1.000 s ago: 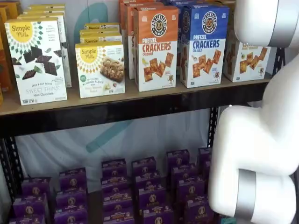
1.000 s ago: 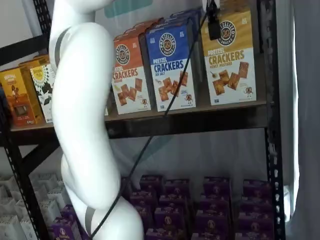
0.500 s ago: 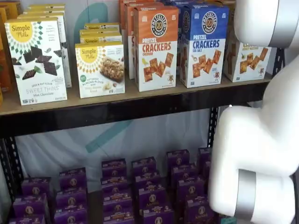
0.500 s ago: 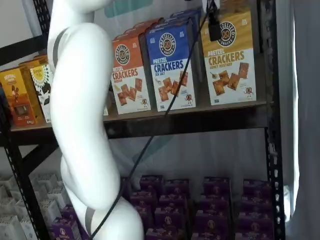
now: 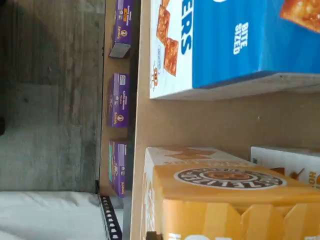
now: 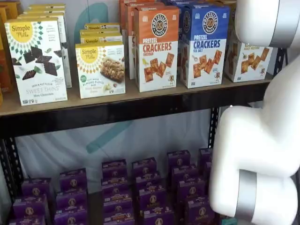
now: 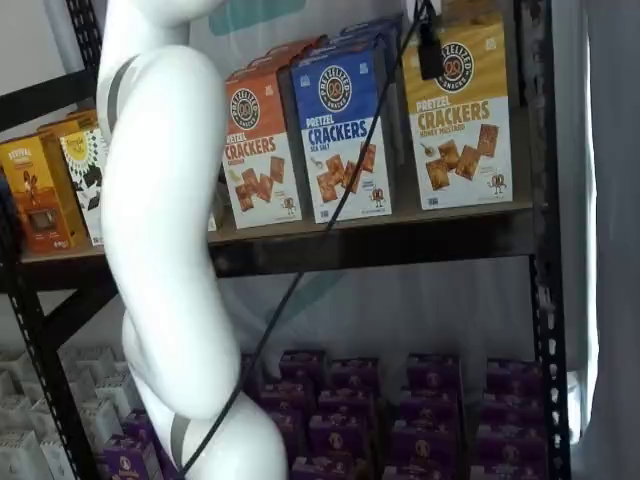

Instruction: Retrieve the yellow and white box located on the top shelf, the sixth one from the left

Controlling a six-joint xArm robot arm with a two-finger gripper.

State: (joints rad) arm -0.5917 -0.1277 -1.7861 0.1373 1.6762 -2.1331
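Behind my white arm, the top shelf carries the yellow and white box at its far end, with a blue-topped crackers box just beside it at nine o'clock. One black finger of the gripper hangs before the yellow and white box; I cannot tell its state.

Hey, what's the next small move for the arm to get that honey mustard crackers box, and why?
Probably ease the pincer down onto the yellow and white box. A black finger hangs from the top edge in front of the box's upper left, and the wrist view shows its yellow top close below. Whether the pincer is open cannot be told. The box stands untouched on the top shelf.
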